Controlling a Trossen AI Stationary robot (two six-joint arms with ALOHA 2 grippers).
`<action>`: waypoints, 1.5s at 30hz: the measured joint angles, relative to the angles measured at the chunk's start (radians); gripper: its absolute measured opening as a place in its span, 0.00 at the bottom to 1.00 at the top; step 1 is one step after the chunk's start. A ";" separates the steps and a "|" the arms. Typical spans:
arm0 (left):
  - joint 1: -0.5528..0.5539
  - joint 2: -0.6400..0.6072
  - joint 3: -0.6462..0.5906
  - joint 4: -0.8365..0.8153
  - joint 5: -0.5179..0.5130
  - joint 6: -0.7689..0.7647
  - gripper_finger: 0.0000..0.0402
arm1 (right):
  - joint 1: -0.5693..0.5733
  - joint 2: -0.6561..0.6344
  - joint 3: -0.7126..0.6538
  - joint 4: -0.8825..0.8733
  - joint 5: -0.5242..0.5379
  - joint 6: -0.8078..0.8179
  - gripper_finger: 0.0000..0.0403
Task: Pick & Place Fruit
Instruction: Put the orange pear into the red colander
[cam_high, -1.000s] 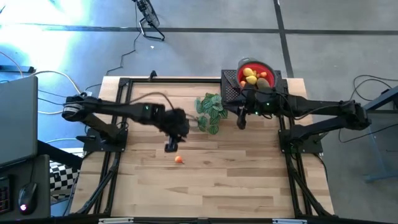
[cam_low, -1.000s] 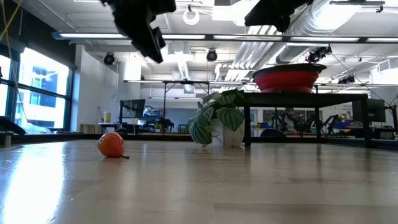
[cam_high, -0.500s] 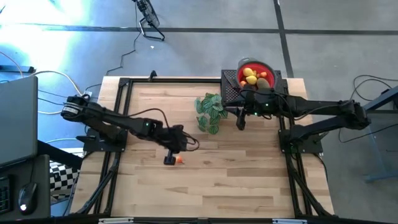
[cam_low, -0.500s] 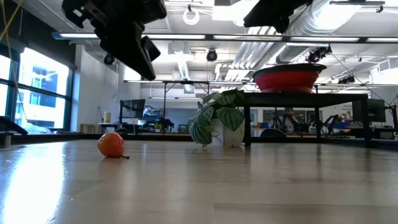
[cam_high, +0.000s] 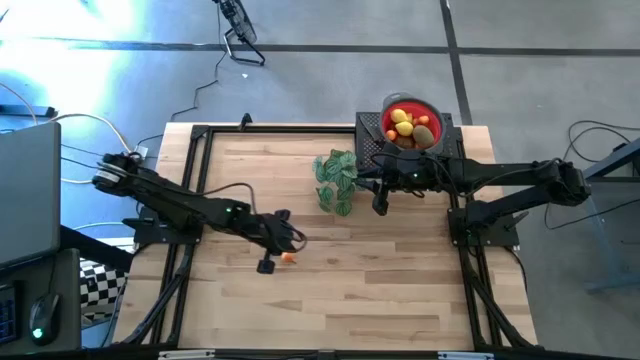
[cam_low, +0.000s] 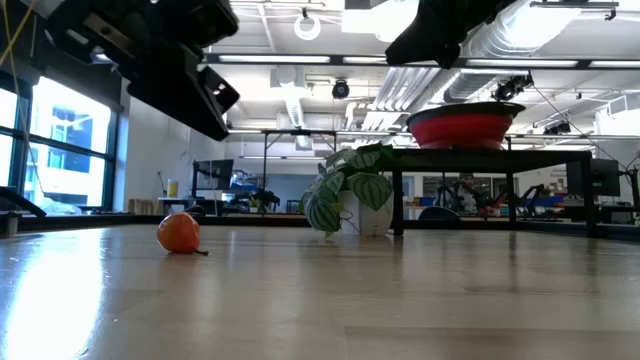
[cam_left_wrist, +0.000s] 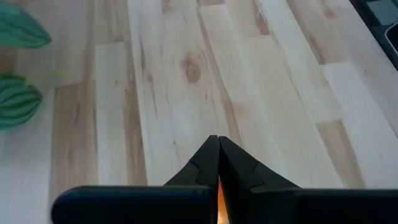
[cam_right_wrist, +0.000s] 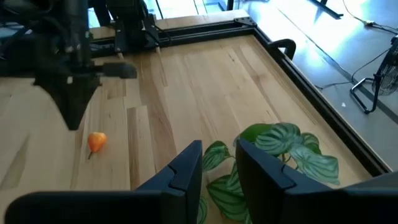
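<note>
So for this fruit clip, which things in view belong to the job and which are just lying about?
Part of the job:
- orange fruit loose on the table
- fruits in the red bowl
- left gripper, shut, empty, beside the orange fruit
- right gripper, by the plant

Lying about:
- green leafy plant
- black stand under the bowl

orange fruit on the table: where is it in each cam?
High: orange fruit at table's left-centre, beside the shut left pincer.
Low: far left, resting on the wood, arm above it.
Left wrist: only an orange sliver behind the closed fingertips.
Right wrist: left of picture, below the left arm.
Shared landmark: green plant sprig.
</note>
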 joint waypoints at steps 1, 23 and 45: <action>0.002 -0.020 -0.021 0.013 0.000 0.000 0.00 | 0.000 0.003 0.000 0.004 0.003 0.000 0.23; 0.002 -0.112 -0.194 0.110 -0.097 -0.052 0.09 | -0.002 0.025 0.000 0.139 -0.003 -0.033 0.23; 0.002 -0.105 -0.193 0.098 -0.094 -0.092 0.69 | -0.002 0.025 0.000 0.135 -0.003 -0.026 0.23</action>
